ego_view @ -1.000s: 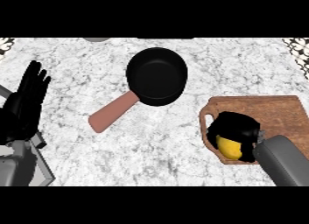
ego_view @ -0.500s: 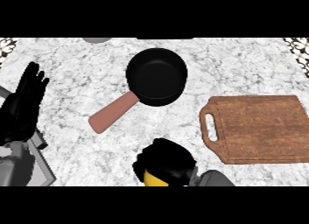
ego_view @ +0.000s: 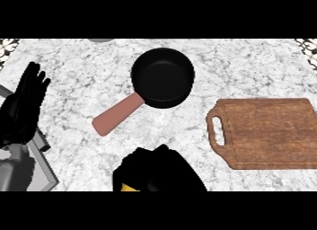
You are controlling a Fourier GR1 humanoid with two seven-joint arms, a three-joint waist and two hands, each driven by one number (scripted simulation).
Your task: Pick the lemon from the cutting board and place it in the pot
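Counter: white-grey marble top [ego_view: 68, 67], carries two items.
Pot: black, round [ego_view: 163, 83], flat on the counter, well beyond the right hand [ego_view: 162, 173], straight ahead of its fingers.
Pot handle: reddish-brown [ego_view: 114, 117], slants back between the right hand and the left hand [ego_view: 21, 112].
Cutting board: wooden [ego_view: 273, 134], flat, just right of the right hand; grip slot on the edge nearest that hand, apart from the pot.

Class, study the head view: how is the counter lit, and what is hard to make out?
Head view: even lighting, no hard shadows or glare on the marble counter; the black pot reads as a flat dark disc; the right robot hand is a dark mass hiding all but a yellow sliver of the lemon.
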